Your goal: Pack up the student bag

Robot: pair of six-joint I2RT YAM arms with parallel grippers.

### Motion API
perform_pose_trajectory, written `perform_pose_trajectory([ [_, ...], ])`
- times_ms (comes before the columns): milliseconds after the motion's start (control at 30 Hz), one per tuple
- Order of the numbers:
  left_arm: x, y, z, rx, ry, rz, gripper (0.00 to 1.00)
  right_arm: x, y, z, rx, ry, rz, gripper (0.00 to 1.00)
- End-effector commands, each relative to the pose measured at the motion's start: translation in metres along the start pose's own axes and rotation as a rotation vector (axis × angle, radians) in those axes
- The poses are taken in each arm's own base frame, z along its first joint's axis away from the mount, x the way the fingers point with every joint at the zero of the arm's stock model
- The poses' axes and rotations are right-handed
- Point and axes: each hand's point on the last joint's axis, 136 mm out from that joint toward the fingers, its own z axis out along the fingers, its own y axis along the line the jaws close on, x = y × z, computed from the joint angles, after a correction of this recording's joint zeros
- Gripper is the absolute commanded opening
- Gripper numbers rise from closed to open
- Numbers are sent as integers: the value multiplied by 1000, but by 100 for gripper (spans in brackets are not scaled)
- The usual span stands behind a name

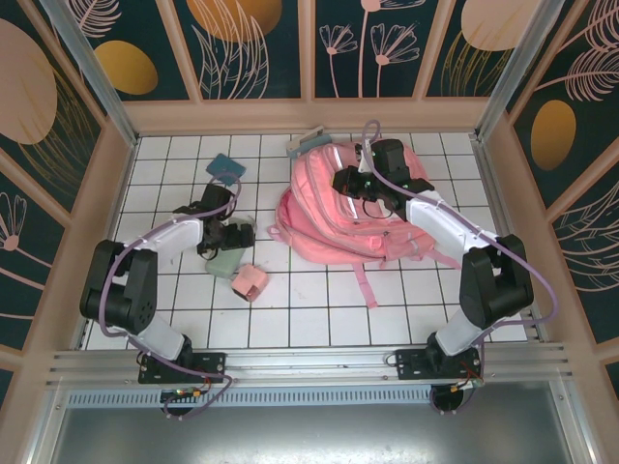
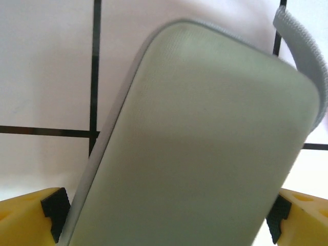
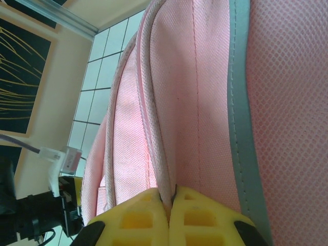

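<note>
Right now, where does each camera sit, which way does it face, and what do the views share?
Top external: above and behind the arms, looking down on the tiled table; both arms show, bases at the bottom edge.
Left wrist: on the left arm, looking down past the open left gripper at the pale green case.
Right wrist: on the right arm, looking along the student bag; the right gripper pinches its fabric.
Shared: the top view also shows the case and bag.
</note>
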Motion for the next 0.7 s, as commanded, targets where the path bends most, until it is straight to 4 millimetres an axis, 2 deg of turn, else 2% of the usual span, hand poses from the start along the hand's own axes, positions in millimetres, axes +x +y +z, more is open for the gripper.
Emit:
perform_pose_trajectory([
  [0, 9, 2, 8, -79, 42, 90, 98, -1, 20, -12, -50, -21, -11, 0],
  [167, 12, 3, 14, -119, 51, 112, 90, 0, 21, -13, -49, -22, -11, 0],
  [300, 3, 2, 3, -125, 11, 98, 78, -2, 23, -16, -48, -29, -14, 0],
  [433, -1, 1, -7, -115, -12, 81, 70, -4, 24, -15, -48, -30, -14, 0],
  [667, -36, -25, -42, -19, -106, 41, 68, -12, 31, -17, -58, -40, -25, 0],
])
